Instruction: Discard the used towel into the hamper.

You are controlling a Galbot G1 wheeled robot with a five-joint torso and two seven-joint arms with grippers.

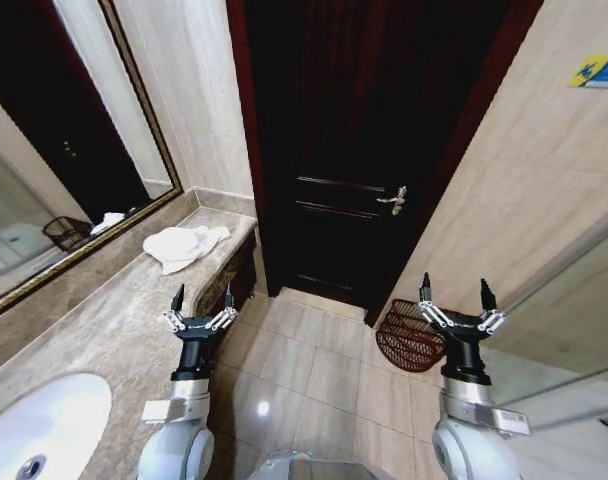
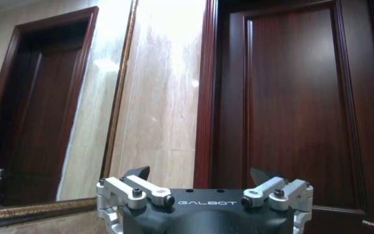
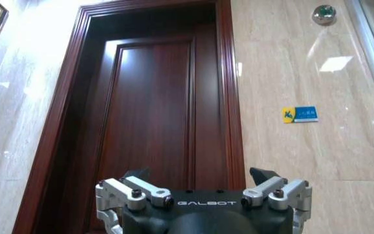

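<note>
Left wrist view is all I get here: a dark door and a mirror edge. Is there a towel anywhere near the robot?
Observer: Yes. A white towel lies crumpled on the marble counter, ahead of the left gripper.
Operator: And the hamper it goes in?
Observer: The hamper stands on the floor by the wall, to the right of the door, just beyond the right gripper.
Operator: Is either gripper holding anything?
Observer: No. Both are raised with jaws open and empty.
</note>
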